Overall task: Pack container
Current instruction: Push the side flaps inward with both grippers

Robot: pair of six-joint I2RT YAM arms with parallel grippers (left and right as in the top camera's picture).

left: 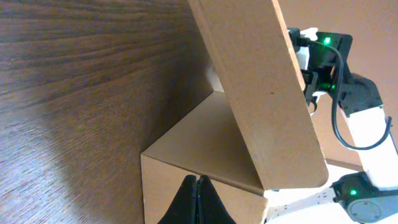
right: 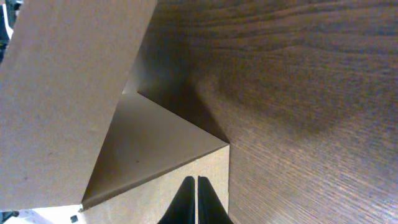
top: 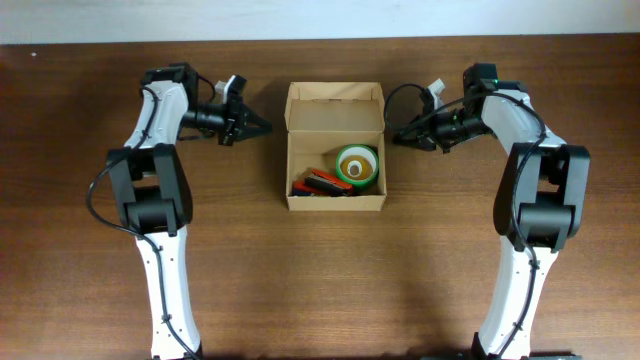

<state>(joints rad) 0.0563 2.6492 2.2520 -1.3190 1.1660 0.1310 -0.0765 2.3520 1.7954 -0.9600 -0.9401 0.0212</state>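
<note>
Fingers point(left: 188, 200) on my left gripper point(top: 262, 127) and right gripper point(top: 397, 136) are clenched, empty, flanking the open container point(top: 335, 204) mid-table, one beside each side wall, its flap lid raised.

Closed tool point(left: 198, 184), container point(left: 261, 93) beside, flap raised

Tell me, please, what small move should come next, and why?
Probably swing the lid down: the container holds a tape roll and a stapler, the lid stands open at the back, and the left fingers and right fingers sit shut and empty at its sides.
</note>
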